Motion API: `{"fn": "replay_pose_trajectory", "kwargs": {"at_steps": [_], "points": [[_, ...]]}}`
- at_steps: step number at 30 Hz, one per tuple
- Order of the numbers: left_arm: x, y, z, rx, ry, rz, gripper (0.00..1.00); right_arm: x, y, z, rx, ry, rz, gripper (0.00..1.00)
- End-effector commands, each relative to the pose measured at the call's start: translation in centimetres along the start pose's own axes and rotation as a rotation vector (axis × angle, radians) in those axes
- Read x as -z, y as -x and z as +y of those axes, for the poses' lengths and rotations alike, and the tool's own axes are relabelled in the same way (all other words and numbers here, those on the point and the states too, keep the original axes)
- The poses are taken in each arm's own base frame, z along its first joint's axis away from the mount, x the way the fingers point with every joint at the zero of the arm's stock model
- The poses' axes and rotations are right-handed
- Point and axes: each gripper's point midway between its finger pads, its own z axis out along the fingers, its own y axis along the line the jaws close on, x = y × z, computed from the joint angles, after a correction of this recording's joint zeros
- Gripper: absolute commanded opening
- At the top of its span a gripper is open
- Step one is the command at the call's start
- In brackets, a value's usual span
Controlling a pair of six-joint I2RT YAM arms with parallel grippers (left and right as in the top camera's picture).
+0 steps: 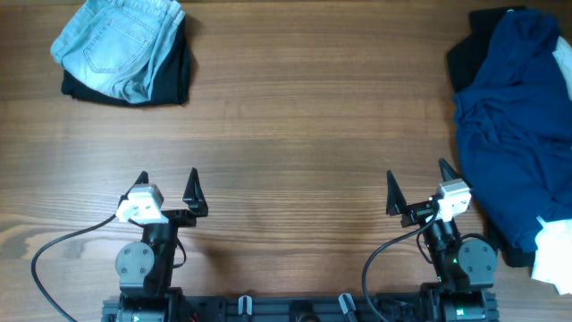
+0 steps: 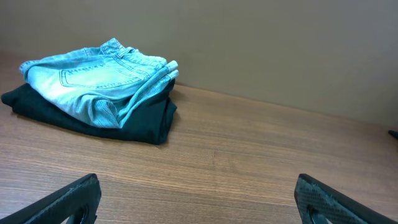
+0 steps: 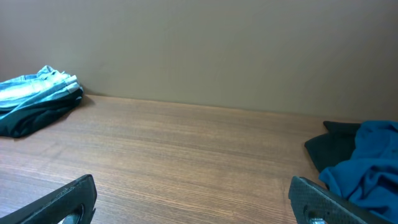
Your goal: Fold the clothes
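At the near edge of the wooden table (image 1: pixel 295 116), the two arms sit on their bases side by side, well apart. The left gripper (image 1: pixel 167 175) has its jaws spread wide with nothing between them. The right gripper (image 1: pixel 416 170) is spread just as wide and also grips nothing. Both point toward the far side.

Just right of the right arm's base lies the near hem of the deep-blue shirt (image 1: pixel 505 134). A bit of white cloth (image 1: pixel 554 255) sits against it at the right edge of the overhead view. The shirt is crumpled and runs from the near right up to the far right, its right side cut off by the frame. Its left edge comes near the right gripper's outer finger but stays apart from it. A black piece (image 1: pixel 465 58) shows from under the shirt's far left edge.

A broad stretch of wood grain lies ahead of both grippers.

In the far left corner, folded pale-blue denim (image 1: pixel 121 40) rests on a folded black garment (image 1: pixel 174 80), whose edges show along the near and right sides. A plain wall (image 3: pixel 199 50) rises behind the table's far edge.
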Motion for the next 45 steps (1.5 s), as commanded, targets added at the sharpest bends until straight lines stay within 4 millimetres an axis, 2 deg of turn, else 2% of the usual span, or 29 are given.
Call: {"fn": "replay_pose_trajectory", "kwargs": {"at_steps": [1,42,45], "points": [[0.02,-0.15,0.00,0.010,-0.004,0.003,1.00,0.02,0.19,-0.06,-0.011,-0.006,-0.010,1.00],[0.02,-0.13,0.00,0.010,-0.004,0.003,1.00,0.02,0.20,-0.02,-0.012,-0.003,-0.010,1.00],[0.02,-0.13,-0.01,0.010,-0.005,0.003,1.00,0.03,0.19,-0.54,0.001,-0.033,-0.010,1.00]]}}
